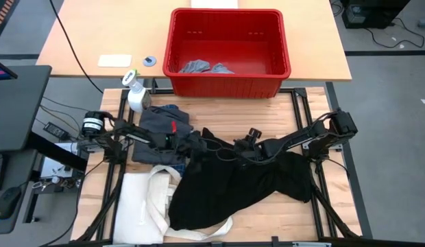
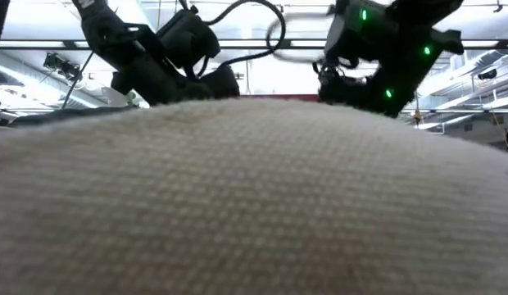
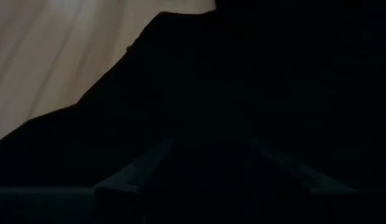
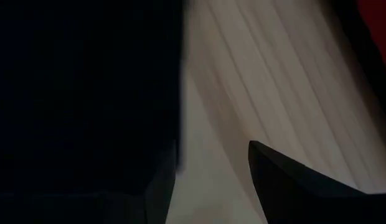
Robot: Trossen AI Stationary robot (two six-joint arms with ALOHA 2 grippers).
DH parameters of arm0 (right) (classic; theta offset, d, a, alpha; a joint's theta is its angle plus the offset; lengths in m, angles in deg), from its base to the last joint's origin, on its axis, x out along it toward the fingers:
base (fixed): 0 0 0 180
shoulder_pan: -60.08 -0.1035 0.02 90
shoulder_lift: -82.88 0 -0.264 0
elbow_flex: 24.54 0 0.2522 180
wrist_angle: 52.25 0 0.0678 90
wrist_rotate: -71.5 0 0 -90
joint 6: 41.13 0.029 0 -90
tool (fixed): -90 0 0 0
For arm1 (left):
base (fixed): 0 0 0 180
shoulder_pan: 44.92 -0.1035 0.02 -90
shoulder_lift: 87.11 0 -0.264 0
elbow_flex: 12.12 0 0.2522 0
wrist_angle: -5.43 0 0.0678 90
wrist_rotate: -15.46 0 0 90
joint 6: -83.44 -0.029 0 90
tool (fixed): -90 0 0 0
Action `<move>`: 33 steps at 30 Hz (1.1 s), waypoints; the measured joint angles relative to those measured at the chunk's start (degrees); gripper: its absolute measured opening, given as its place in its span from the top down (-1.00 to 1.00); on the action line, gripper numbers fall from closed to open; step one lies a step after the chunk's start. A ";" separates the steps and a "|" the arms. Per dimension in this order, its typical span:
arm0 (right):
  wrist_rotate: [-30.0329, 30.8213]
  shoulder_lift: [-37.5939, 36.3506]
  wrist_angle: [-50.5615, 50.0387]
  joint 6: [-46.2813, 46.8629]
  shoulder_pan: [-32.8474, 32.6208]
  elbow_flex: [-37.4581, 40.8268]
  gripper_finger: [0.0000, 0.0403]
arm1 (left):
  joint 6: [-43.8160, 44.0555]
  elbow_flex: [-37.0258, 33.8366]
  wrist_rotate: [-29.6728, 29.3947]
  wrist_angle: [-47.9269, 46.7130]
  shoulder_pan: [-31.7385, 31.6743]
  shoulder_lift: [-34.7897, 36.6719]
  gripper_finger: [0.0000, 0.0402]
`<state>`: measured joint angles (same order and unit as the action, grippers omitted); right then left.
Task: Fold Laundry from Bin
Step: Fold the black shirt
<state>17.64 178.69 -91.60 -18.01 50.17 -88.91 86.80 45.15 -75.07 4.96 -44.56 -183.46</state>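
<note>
Lying spread over the table's middle, the black garment (image 1: 247, 189) had both grippers at its upper edge: left gripper (image 1: 199, 145) and right gripper (image 1: 245, 152), finger states unclear; grey pieces (image 1: 199, 67) sat in the red bin (image 1: 229, 86).

You can't see the table in the low view; the cream tote bag (image 2: 254, 205) blocks it, all blurry.

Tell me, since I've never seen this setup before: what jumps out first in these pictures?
The large red plastic bin at the table's far edge, with a couple of small light grey garments left inside. Next, the big black garment sprawled mid-table, with the left hand and right hand both low at its upper edge. A cream canvas tote bag lies at the near left.
</note>
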 joint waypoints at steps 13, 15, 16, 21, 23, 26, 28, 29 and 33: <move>-16.79 -1.31 16.35 -19.67 6.87 4.07 0.03 | -1.69 0.36 2.39 5.68 -0.33 -9.42 0.00; -20.19 -1.14 18.87 -21.92 8.67 4.44 0.06 | -1.06 0.46 1.99 5.14 -0.51 -10.13 0.00; -21.61 -1.03 19.61 -22.08 9.50 4.44 0.08 | -0.26 0.46 1.94 4.54 -0.51 -10.14 0.00; -22.14 -1.71 17.73 -20.49 11.14 4.44 0.14 | 1.13 0.58 1.68 0.08 -0.57 -9.93 0.00; -22.30 -2.42 16.88 -21.12 11.13 4.44 0.15 | 1.13 0.59 1.47 -0.74 -0.57 -9.92 0.00; -23.84 -3.50 16.19 -21.52 11.01 4.44 0.15 | 1.16 0.59 0.83 -0.99 -0.54 -9.88 0.00; -25.18 -4.06 14.61 -20.69 11.03 4.44 0.15 | 1.31 0.52 0.69 -1.45 -0.53 -9.61 0.00; -26.05 -4.22 13.57 -19.97 11.06 4.44 0.15 | 1.33 0.50 0.65 -1.48 -0.53 -9.59 0.00; -29.90 -4.15 8.99 -18.34 11.08 4.48 0.15 | 0.98 0.44 0.41 -2.06 -0.59 -9.20 0.00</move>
<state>-12.26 174.53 -82.61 -36.36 61.25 -84.43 87.78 45.58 -74.66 2.90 -45.15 -192.66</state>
